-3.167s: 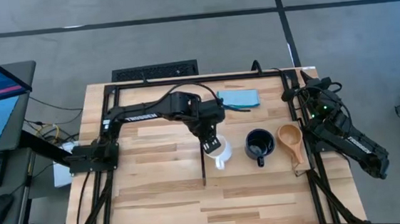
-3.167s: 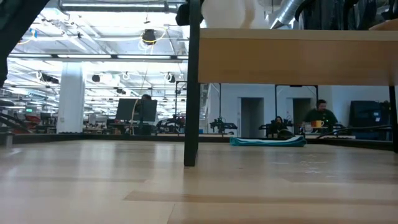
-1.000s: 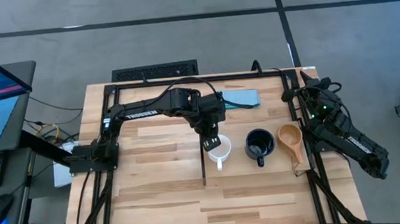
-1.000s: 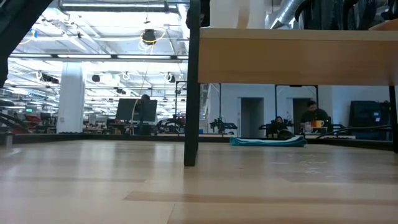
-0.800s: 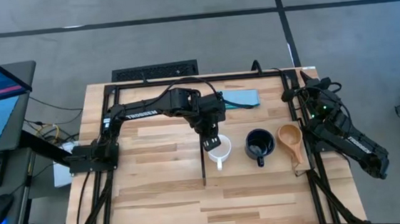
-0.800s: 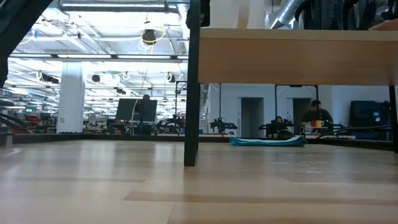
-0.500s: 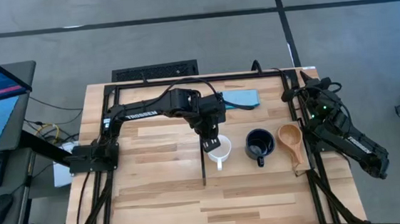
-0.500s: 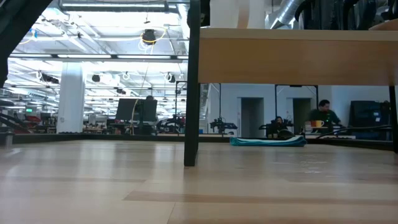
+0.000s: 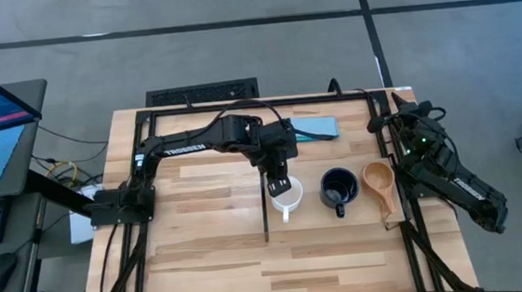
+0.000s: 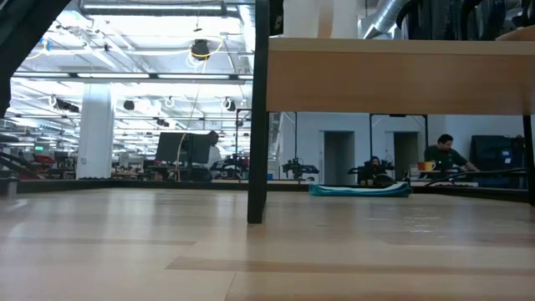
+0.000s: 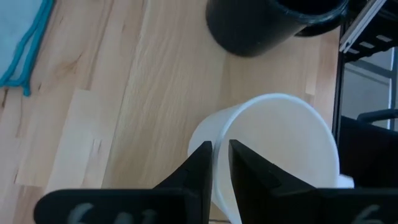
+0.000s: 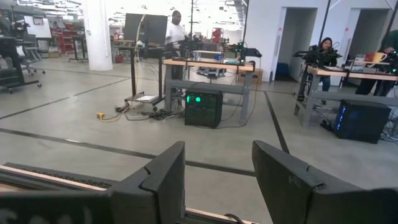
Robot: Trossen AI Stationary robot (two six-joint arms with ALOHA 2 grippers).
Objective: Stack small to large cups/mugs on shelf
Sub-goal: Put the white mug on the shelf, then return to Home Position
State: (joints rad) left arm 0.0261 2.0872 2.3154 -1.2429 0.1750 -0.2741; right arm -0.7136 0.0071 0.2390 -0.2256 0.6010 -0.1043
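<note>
Surface: a pale plank table (image 9: 205, 262) inside a black frame; a blue cloth (image 9: 314, 126) lay at its far edge.
Room: polished concrete hall with workbenches; people (image 12: 176, 26) stood far off.
Shelf: the pale-wood shelf (image 10: 401, 77) was raised on a thin black leg (image 10: 257, 117).
Cups: white mug (image 9: 286, 196), glossy black mug (image 9: 338, 189) and tan wooden cup (image 9: 379, 182) sat in a row, near but apart.
Left gripper (image 11: 220, 163): nearly closed, empty, well above the white mug.
Right gripper (image 12: 217, 177): fingers spread, empty, off the table's right edge.
</note>
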